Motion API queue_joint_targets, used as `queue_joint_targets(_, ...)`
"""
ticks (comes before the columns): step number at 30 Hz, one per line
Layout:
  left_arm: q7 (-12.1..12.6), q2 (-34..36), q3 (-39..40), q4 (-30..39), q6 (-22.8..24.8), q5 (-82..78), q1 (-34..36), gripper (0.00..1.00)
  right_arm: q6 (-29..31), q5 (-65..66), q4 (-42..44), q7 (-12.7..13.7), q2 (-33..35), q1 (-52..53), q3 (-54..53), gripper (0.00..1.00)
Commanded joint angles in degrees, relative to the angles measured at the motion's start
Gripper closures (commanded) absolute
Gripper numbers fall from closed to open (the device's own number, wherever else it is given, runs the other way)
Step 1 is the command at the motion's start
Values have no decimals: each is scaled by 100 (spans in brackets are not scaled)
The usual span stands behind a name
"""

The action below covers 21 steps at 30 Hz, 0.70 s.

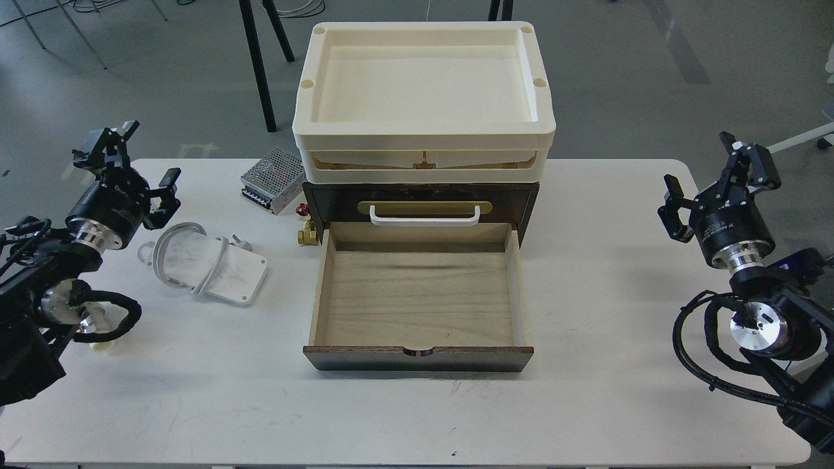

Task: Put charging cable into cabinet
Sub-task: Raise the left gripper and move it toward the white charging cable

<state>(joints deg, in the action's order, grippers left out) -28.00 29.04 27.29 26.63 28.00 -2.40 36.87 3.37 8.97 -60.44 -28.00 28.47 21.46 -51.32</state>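
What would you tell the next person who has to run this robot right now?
Left gripper: open, empty, raised above the table's left side.
Right gripper: open, empty, raised at the right side.
Charging cable: lying flat on the table, left of the cabinet, nearest the left gripper, untouched.
Drawer: pulled out fully, nothing in it.
Nearby: a perforated metal box and a small brass valve beside the cabinet; not part of the job.
Done: drawer is open.
Left: grasp the cable pack, probably with the left gripper, set it in the drawer, then likely push the drawer shut.
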Motion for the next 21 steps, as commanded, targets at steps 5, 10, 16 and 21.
queue_joint_targets(5,0,-48,-58,-387,0,-59,66,0,-12,9,6,0,0,-1,8,1)
queue_joint_targets(10,0,197,-84,-448,0,-85,93,0,-12,9,6,0,-9,-1,8,1)
queue_joint_targets(16,0,795,-128,-396,0,-1531,601,1,-20,9,6,0,0,-1,8,1)
queue_joint_targets(21,0,1235,-128,-369,0,-4043,1023,6,-12,8,6,0,-9,-1,8,1)
